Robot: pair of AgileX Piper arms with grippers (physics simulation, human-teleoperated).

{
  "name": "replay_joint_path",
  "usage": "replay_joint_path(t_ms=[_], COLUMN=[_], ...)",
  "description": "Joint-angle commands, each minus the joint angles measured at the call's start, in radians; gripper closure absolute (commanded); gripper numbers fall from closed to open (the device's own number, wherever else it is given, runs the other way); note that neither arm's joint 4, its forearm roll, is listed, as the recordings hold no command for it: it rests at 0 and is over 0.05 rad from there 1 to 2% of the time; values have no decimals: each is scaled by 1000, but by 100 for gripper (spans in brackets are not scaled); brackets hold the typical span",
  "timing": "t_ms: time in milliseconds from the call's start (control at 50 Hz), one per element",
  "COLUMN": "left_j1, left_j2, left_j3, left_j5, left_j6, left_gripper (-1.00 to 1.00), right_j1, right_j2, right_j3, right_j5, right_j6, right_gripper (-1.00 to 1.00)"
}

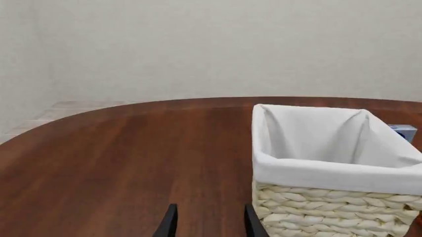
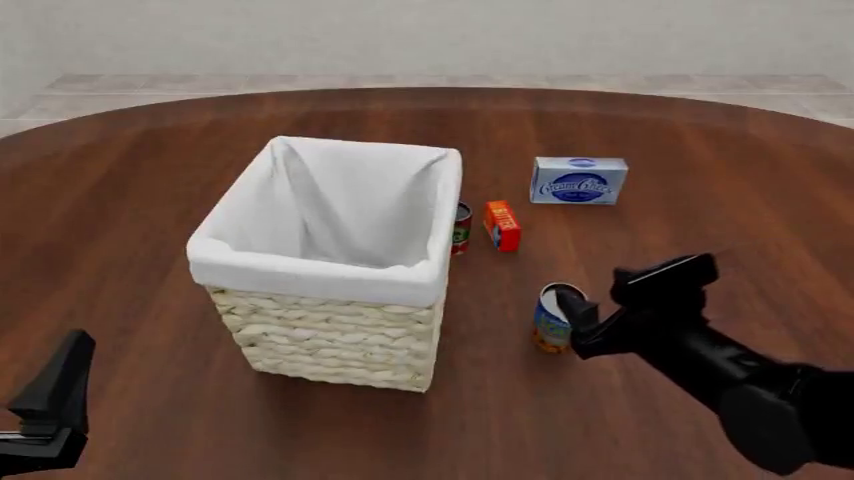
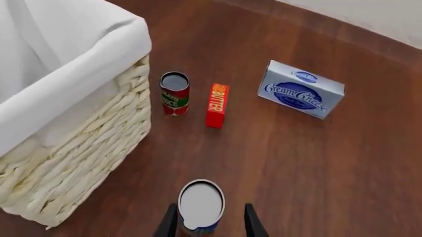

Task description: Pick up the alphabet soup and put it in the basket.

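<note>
Right gripper (image 3: 209, 222), nearest the lens in its wrist view, has its two dark fingers apart w/ the alphabet soup (image 3: 200, 207), a small cylindrical can w/ blue-and-orange label and plain silver-grey top, between them; whether the pads touch the can's sides can't be told. Can stands upright on the dark wood table (image 2: 147, 180), near the right-hand front corner of the large square cream wicker basket (image 2: 328, 330) w/ white cloth liner, apart from it.

Handling, as a judgement: rigid metal can, prob. moderately heavy, smooth label so a bit slippery; won't crush. Best hold is across the round sides around mid-height, fingers square to it, so it doesn't tip or spin.

Left gripper (image 1: 208, 224) hangs over bare table beside the basket, fingers apart, holding nothing.

Readable text: blue-white box (image 3: 301, 89) says "Cream Cheese"; small orange-red box (image 3: 216, 104) says "BUTTER". Small red-and-green can (image 3: 175, 93) has writing too small to read.
</note>
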Motion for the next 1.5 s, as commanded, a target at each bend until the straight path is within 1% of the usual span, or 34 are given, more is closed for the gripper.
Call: replay_joint_path(t_ms=[20, 40, 60, 100, 260, 280, 360, 780, 880, 940, 1020, 1140, 1380, 1500], left_j1=[0, 0, 0, 0, 0, 0, 0, 0, 0, 0, 0, 0, 0, 0], left_j2=[0, 0, 0, 0, 0, 0, 0, 0, 0, 0, 0, 0, 0, 0], left_j3=[0, 0, 0, 0, 0, 0, 0, 0, 0, 0, 0, 0, 0, 0], left_j5=[0, 0, 0, 0, 0, 0, 0, 0, 0, 0, 0, 0, 0, 0], left_j6=[0, 0, 0, 0, 0, 0, 0, 0, 0, 0, 0, 0, 0, 0], left_gripper=[-100, -100, -100, -100, -100, -100, -100, -100, -100, -100, -100, -100, -100, -100], right_j1=[12, 6, 9, 17, 29, 41, 47, 28, 25, 18, 18, 4, 10, 16], right_j2=[71, 83, 100, 107, 134, 132, 140, 250, 261, 273, 271, 297, 318, 317], right_j3=[-17, -18, -20, -19, -29, -27, -24, -50, -52, -56, -50, -58, -84, -75], right_j5=[0, -6, -11, -17, -23, -23, -31, -59, -59, -62, -66, -73, -66, -76], right_j6=[53, 39, 37, 51, 64, 79, 88, 75, 71, 56, 58, 34, 32, 34], right_gripper=[-100, -100, -100, -100, -100, -100, -100, -100, -100, -100, -100, -100, -100, -100])
